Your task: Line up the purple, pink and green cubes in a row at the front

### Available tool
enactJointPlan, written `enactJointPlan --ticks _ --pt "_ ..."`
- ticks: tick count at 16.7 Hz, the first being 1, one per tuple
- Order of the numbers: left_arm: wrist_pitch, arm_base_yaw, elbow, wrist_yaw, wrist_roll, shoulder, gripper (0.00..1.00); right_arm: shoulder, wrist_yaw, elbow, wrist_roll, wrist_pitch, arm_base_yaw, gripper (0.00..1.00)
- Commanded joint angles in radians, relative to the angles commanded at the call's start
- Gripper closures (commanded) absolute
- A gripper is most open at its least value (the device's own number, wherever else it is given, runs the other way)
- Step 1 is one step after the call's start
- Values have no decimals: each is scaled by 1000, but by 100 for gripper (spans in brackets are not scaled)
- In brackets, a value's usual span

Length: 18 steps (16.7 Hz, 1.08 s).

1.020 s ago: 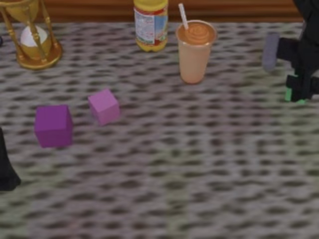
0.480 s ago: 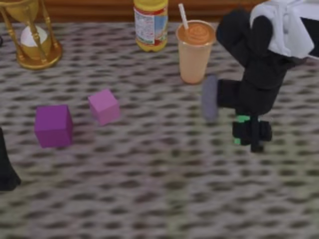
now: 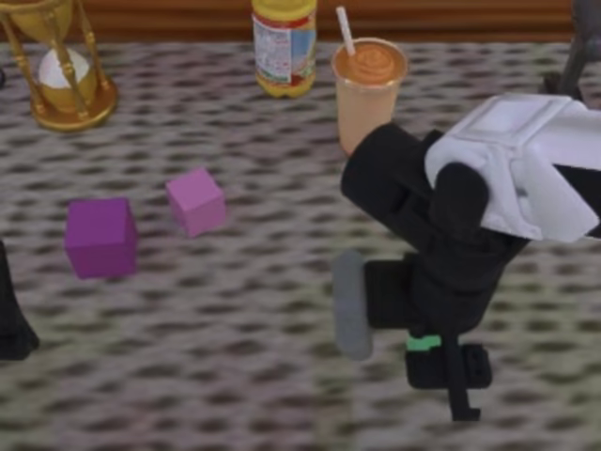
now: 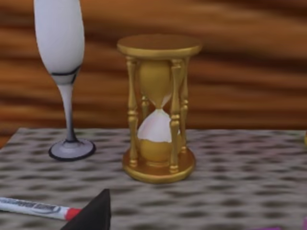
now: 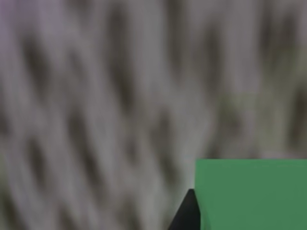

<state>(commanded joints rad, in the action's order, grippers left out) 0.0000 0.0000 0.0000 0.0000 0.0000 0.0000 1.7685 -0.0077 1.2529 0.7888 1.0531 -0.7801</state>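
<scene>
- My right gripper (image 3: 449,376) hangs over the front right of the mottled grey-patterned table (image 3: 235,376), its jaws clenched on the small matte mint green cube (image 3: 423,343); from above only a green sliver shows between the black fingers, while my right wrist view shows its green face (image 5: 252,194) close up over the tabletop.
- The large matte deep purple cube (image 3: 100,237) sits on the left side of the table, and the mid-sized paler pink-lilac cube (image 3: 196,200) stands just beside it, toward the back and turned at an angle, apart from it.
- My left gripper (image 3: 14,329) is parked at the left edge; I cannot tell how its jaws stand.
- The yellow-capped bottle (image 3: 284,45) at the back edge carries a printed label, too small to read; the white marker pen with a red end (image 4: 36,208) bears unreadable lettering.
- Along the back also stand a gold hourglass (image 3: 58,66), an orange drink cup with a straw (image 3: 368,94) and a white stemmed glass (image 4: 64,72).
- Open tabletop runs along the front between the purple cube and my right gripper.
</scene>
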Motion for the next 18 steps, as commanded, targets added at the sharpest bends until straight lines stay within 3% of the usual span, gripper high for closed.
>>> enactJointPlan --ticks 5,12,17,18 --pt "0 0 0 0 0 0 0 9 0 -10 0 -13 2 100" --pt "0 0 0 0 0 0 0 94 0 -158 -3 -258 0 100" --pt "0 0 0 0 0 0 0 103 0 -171 -3 -274 -1 100" --pt "0 0 0 0 0 0 0 103 0 -171 -3 -274 -1 92"
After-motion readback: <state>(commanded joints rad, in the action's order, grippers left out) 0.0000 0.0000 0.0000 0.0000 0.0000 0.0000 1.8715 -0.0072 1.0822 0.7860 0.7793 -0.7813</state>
